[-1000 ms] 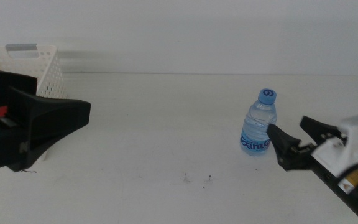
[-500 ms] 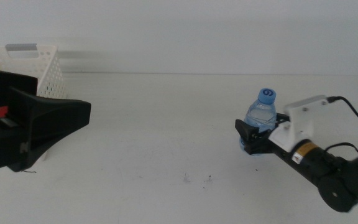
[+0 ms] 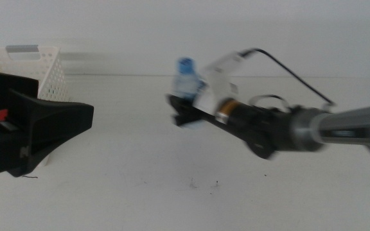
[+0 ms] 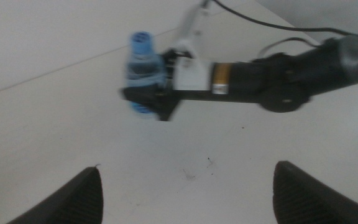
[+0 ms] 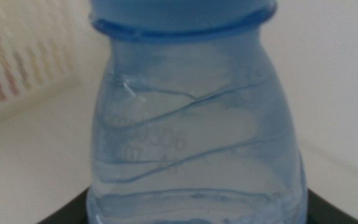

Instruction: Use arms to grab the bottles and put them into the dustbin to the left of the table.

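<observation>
White table (image 3: pixel 127 167), pale wall behind. Your right arm (image 3: pixel 288 127) reaches in long from the right, nearly level, right gripper (image 3: pixel 184 115) clamped on the bottle (image 3: pixel 186 85), held upright and off the table mid-scene. Bin (image 3: pixel 40 70) sits far left. Left gripper (image 4: pixel 185 186) waits high, its 2 jaws spread wide, holding nothing.

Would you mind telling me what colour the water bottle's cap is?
Blue. The water bottle's cap shows best in the left wrist view, above the right gripper.
</observation>
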Motion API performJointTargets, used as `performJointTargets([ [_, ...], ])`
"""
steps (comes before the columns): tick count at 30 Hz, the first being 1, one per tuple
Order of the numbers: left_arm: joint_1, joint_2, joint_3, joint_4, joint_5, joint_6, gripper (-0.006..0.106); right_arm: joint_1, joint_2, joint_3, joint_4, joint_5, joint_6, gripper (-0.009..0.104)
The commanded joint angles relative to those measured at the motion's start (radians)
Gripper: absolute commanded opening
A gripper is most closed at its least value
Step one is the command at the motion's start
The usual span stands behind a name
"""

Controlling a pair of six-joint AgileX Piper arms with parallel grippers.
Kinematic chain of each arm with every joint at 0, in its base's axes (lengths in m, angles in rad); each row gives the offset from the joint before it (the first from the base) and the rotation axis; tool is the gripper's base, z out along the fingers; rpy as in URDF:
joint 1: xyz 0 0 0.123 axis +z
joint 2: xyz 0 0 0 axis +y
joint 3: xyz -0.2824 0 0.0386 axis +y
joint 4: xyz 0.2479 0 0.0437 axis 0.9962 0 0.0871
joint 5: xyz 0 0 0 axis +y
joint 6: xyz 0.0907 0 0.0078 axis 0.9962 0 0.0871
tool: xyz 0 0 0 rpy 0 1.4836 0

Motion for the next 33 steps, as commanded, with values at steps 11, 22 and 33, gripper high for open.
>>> performJointTargets([
  [11, -0.004, -0.002, 0.000, 0.000, -0.015, -0.001, 0.094, 0.108, 0.286, -0.409, -0.002, 0.089, 0.030, 0.011],
  [22, -0.004, -0.002, 0.000, 0.000, -0.015, -0.001, 0.094, 0.108, 0.060, -0.120, -0.004, 0.185, 0.178, 0.091],
  [33, -0.004, -0.002, 0.000, 0.000, -0.015, -0.004, 0.094, 0.178, -0.837, 0.468, -0.133, 0.781, 0.374, 0.090],
])
